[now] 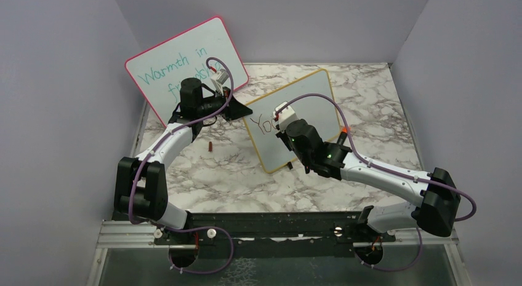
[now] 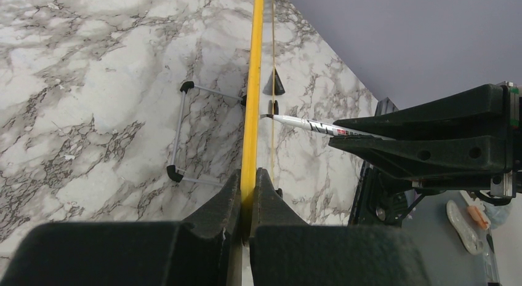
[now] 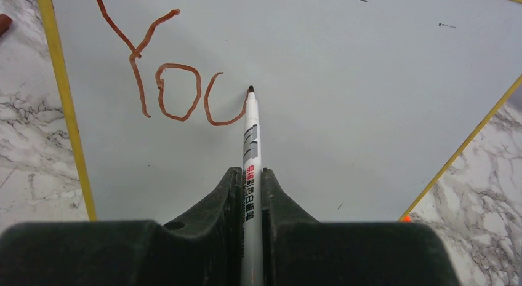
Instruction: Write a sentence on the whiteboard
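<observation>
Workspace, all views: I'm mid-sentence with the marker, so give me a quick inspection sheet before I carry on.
Surface: marble table, no spills seen.
Job's things: whiteboard propped up; sentence reads "Yo" plus an unfinished "u"; marker tip at the end of that stroke.
Clutter: pink-framed board with teal writing leaning back left; red-brown piece on the table; orange bit by the whiteboard's right edge, not identifiable.
Grippers: left gripper shut on the whiteboard's yellow frame; right gripper shut on the marker.
Cables: purple cables loop along both arms; one arcs across the whiteboard.
Surroundings: plain walls on three sides.
</observation>
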Available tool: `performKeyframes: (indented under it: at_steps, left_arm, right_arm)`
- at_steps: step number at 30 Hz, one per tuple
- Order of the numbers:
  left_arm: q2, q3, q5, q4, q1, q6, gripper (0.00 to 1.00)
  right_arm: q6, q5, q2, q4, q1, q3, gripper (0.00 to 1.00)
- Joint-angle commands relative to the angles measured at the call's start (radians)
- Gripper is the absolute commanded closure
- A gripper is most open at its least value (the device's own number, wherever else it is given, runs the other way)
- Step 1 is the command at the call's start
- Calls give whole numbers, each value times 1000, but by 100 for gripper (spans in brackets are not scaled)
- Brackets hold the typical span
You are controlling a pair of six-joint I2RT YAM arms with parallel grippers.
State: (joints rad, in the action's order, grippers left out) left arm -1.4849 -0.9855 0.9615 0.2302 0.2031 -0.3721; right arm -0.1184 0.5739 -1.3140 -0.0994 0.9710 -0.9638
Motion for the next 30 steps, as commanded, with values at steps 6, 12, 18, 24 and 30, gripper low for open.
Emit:
performKeyframes:
  at_steps: [6,12,18,24,30]
  left_arm:
    - [-48,24,29,-114,28,84,100]
    - [-50,22,28,-117,28,86,100]
    - [-52,22,28,-118,28,87,100]
    - [-54,21,28,-120,29,88,100]
    - [-55,21,28,-120,28,88,100]
  right_arm:
    - [38,-45,9,-71,-11,-5,99]
    - [49,-54,10,-85,-11,3,99]
    - [57,-60,12,-104,-11,9,99]
    - [65,-58,20,-118,-11,17,99]
    - [62,-45,19,-121,-11,20,99]
